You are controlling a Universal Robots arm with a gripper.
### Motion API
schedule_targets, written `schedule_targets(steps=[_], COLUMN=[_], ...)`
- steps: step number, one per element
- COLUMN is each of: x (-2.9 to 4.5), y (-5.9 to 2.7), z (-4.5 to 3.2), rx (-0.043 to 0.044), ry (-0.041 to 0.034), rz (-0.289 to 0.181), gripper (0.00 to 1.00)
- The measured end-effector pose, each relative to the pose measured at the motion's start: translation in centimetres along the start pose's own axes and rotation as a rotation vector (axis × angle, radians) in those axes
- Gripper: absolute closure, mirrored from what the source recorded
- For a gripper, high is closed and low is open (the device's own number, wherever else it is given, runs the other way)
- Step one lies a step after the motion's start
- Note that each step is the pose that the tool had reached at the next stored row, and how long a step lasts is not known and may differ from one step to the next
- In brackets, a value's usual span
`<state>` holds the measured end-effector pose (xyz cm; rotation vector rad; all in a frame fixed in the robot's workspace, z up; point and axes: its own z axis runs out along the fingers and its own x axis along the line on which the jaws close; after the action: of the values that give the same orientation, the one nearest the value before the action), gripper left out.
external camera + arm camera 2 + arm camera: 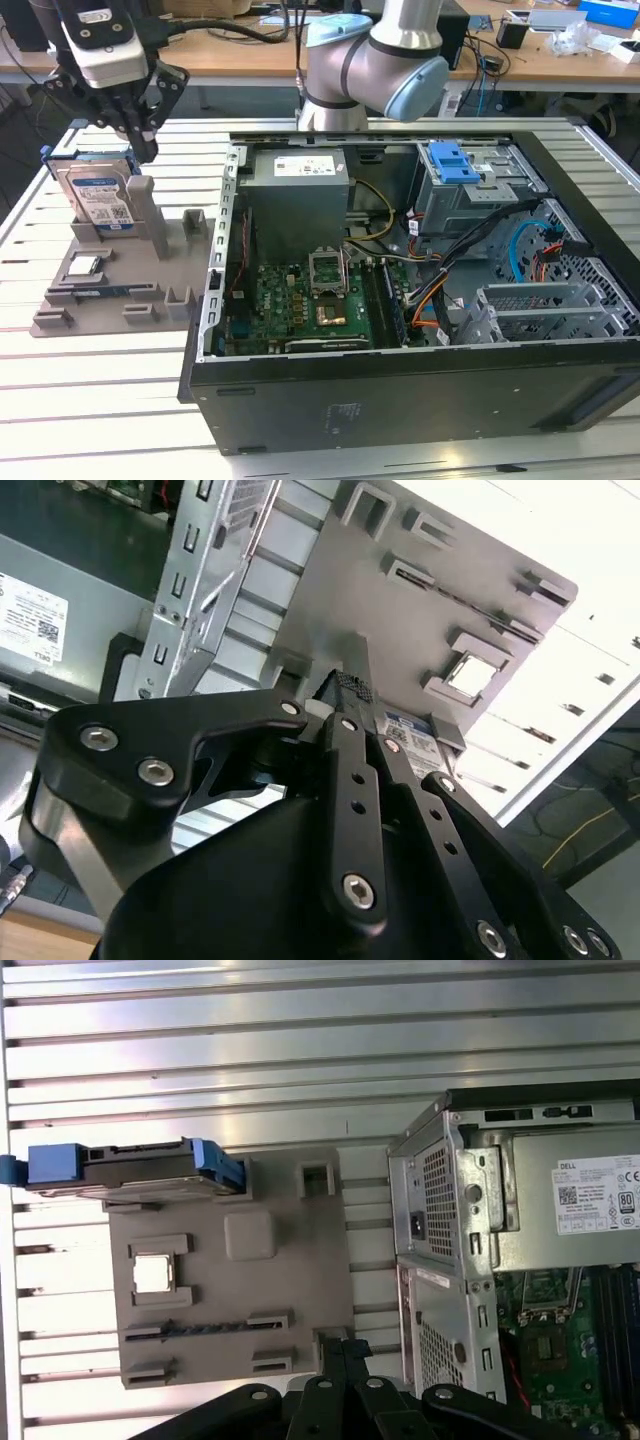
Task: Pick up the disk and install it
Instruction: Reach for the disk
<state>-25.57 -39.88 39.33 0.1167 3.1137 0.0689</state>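
1. Silver disk [97, 195] stands on edge in the grey holder [130, 272], at the exterior view's left, beside the case [400, 400].
2. Your gripper [143, 148] hangs just above its top edge, jaws pinched together, gripping nothing.

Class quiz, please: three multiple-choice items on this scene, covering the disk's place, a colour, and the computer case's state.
1. Where is the disk?
A) in the grey holder beside the computer case
B) inside the case
C) on the floor

2. The disk's rails are:
A) red
B) blue
C) green

3. The case is:
A) shut
B) open-sided
C) overturned

Answers:
1 A, the disk stands in the holder, outside the case.
2 B, blue shows along its edges.
3 B, the motherboard is exposed.
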Motion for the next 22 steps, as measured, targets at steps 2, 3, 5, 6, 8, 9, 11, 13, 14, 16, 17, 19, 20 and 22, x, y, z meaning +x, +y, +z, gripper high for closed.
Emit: schedule_targets(steps=[2, 3, 5, 6, 8, 9, 11, 13, 14, 16, 17, 19, 20, 22], x=[0.71, 0.96, 1.78, 2.09, 2.91, 3.44, 4.54, 5.27, 5.7, 6.64, 7.02, 7.68, 8.02, 8.71], y=[-0.05, -0.07, -0.1, -0.11, -0.1, -0.1, -0.01, 0.07, 0.12, 0.21, 0.24, 0.29, 0.31, 0.37], z=[-0.02, -0.02, -0.05, -0.06, -0.07, -0.08, -0.11, -0.12, -0.13, -0.15, -0.15, -0.17, -0.17, -0.19], rx=[0.0, 0.0, 0.0, 0.0001, 0.0, 0.0, 0.0001, 0.0001, 0.0, 0.0, 0.0, 0.0, 0.0, 0.0], ry=[0.0, 0.0, 0.0001, 0.0, 0.0, -0.0001, 0.0, 0.0, 0.0, 0.0, 0.0, 0.0, 0.0, 0.0], rz=[0.0, 0.0, 0.0, 0.0, 0.0, 0.0, 0.0, 0.0, 0.0, 0.0, 0.0, 0.0, 0.0, 0.0], gripper=[0.9, 0.9, 0.9, 0.9, 0.9, 0.9, 0.9, 0.9, 0.9, 0.9, 0.9, 0.9, 0.9, 0.9])
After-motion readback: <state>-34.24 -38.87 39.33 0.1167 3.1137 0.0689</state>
